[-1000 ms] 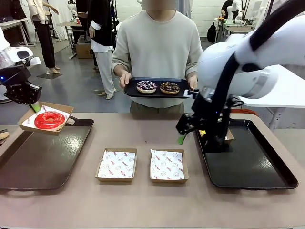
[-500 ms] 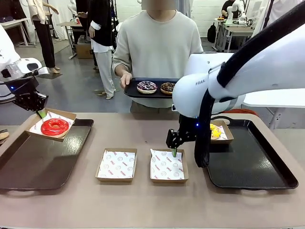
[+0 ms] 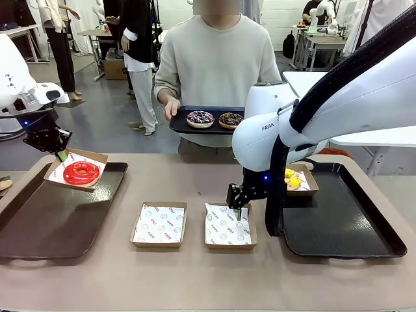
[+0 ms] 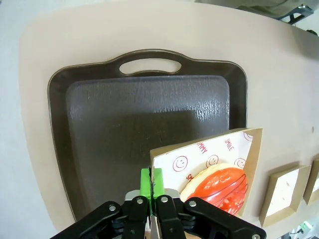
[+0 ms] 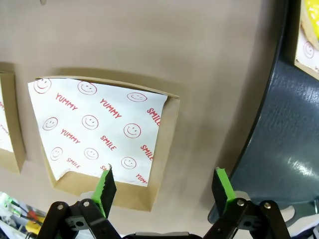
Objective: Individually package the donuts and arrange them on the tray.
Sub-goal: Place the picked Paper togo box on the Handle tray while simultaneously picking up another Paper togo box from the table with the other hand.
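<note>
Over the left tray point(image 3: 45, 221), the left gripper point(image 3: 60, 156) pinched the box point(image 3: 93, 158) holding the red donut point(image 3: 81, 172). The right gripper point(image 3: 238, 211) gaped, empty; two donuts point(image 3: 199, 118) lay unboxed.

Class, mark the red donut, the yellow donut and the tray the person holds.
red donut point(image 3: 70, 173): front view, left side of its glazed ring.
yellow donut point(image 3: 294, 180): front view, its visible top.
person's tray point(image 3: 208, 130): front view, near rim.

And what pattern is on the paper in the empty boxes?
Red smileys, YUMMY and SMILE, on white paper; clearest in right wrist view.
</note>
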`<state>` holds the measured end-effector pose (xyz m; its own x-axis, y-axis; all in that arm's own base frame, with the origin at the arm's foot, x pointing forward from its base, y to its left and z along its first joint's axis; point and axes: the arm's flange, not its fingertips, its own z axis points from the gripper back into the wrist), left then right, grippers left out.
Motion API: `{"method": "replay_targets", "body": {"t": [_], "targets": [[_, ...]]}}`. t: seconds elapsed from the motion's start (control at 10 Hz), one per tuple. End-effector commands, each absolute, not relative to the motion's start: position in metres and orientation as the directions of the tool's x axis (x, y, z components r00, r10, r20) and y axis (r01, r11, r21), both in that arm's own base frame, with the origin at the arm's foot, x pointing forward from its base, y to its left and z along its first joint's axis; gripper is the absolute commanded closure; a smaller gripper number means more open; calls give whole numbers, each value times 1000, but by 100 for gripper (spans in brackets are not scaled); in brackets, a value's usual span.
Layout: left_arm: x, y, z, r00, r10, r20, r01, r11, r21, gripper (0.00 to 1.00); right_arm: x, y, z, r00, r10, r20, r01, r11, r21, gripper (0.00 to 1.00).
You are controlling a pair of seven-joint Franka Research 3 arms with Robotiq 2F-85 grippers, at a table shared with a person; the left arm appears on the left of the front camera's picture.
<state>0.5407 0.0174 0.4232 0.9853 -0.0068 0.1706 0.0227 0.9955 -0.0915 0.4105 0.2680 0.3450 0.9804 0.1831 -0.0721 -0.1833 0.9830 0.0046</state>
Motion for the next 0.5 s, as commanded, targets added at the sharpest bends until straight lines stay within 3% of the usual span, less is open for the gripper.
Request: {"method": "replay_targets", "body": {"t": [0.0,0.3,0.4], "targets": [[540,19,423,986,-29,167,45,995,-93,99,410,268,346,977,197,-75,-198,980,3,0],[540,19,423,986,-29,167,45,995,-93,99,410,268,345,980,186,-73,-186,983,5,0],[541,17,423,985,-14,169,30,995,-91,99,408,272,337,991,113,-67,-113,994,0,0]]}}
